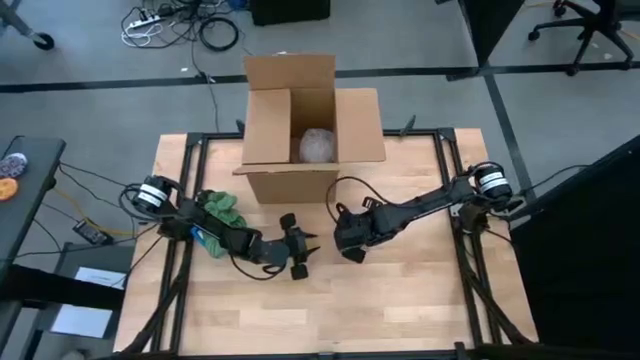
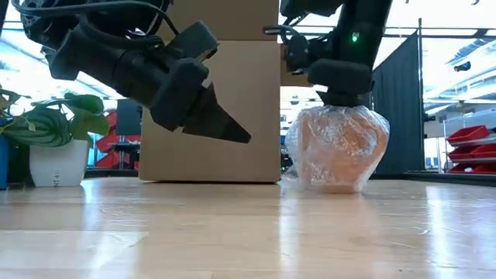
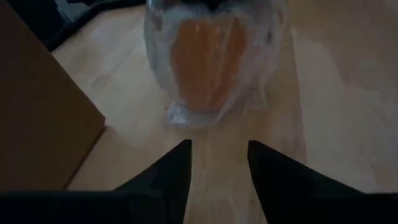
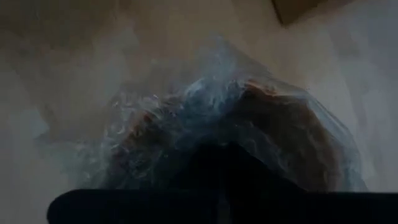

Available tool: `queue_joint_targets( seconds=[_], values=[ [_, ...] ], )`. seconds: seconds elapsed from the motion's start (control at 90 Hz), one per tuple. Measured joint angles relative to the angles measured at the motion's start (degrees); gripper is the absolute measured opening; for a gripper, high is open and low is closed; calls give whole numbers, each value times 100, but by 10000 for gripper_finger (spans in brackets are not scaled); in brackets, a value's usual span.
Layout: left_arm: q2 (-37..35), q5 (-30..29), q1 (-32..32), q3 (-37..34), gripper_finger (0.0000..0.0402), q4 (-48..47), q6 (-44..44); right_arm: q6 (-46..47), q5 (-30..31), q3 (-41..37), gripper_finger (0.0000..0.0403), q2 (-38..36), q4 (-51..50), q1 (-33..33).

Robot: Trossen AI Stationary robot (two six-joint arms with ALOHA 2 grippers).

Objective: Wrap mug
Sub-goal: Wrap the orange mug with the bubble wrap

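An orange mug wrapped in clear bubble wrap [image 2: 337, 147] stands on the wooden table [image 2: 232, 232], just in front of a cardboard box [image 2: 213, 108]. My right gripper [image 2: 341, 97] comes down on the bundle's top and is shut on the wrap. In the high view the right gripper [image 1: 350, 240] hides the mug. My left gripper [image 1: 300, 252] hovers open a little to the bundle's left, above the table and touching nothing. Its fingers [image 3: 177, 165] point at the wrapped mug [image 3: 208, 59]. My right gripper holds the gathered bubble wrap at the top of the mug [image 4: 217, 134], coming from above and pointing down. Its own dark fingers [image 4: 217, 171] cover the exact place of contact. The bundle stands upright with its bottom [image 2: 333, 184] on the table.
The open cardboard box [image 1: 300, 125] stands at the table's far middle with another wrapped bundle [image 1: 318, 145] inside. A green plant in a white pot [image 2: 58, 147] stands at the left, beside the left arm. Bare wood [image 1: 330, 310] lies toward the near edge.
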Motion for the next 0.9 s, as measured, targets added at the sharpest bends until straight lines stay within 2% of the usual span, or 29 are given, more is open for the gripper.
queue_joint_targets(
  seconds=[0.178, 0.344, 0.456, 0.7, 0.9],
  values=[
    [357, 5, 0, -2, 142, 42, -48, 247, 171, 139, 0, -839, -287, 164],
    [641, 9, 0, 0, 142, 314, -210, 410, 267, 140, 0, -1111, -384, 201],
    [717, 7, 0, 4, 142, 458, -283, 447, 295, 93, 0, -990, -401, 227],
    [722, 7, -15, 0, 142, 327, -547, 449, 283, -584, 0, -485, 158, 140],
    [748, -48, 55, 0, 142, 382, -461, 504, 170, -614, 0, -120, 194, 94]
  ],
)
